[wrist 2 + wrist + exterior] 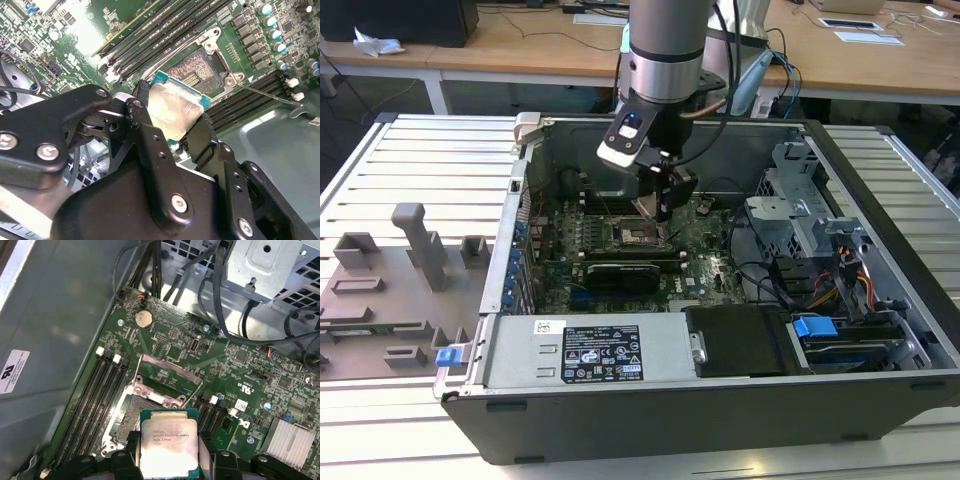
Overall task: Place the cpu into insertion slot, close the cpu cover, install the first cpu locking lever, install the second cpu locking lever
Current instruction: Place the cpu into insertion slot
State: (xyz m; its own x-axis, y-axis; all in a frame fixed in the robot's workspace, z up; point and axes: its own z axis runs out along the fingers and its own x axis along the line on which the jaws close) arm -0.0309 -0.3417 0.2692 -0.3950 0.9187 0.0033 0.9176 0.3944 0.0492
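Observation:
My gripper is shut on the cpu, a flat square chip with a pale silvery top, inside the open computer case. Both wrist views show the cpu pinched by its edges between the two black fingers. It hangs just above the insertion slot, partly over it and tilted. The cpu cover, a thin metal frame, stands swung up at the right side of the slot. A thin wire lever stands raised beside the slot.
Long black memory slots flank the socket. A finned heat sink, a coin battery and black cables surround it. The power supply and drive cage wall in the board. Grey fixtures stand at the exterior view's left.

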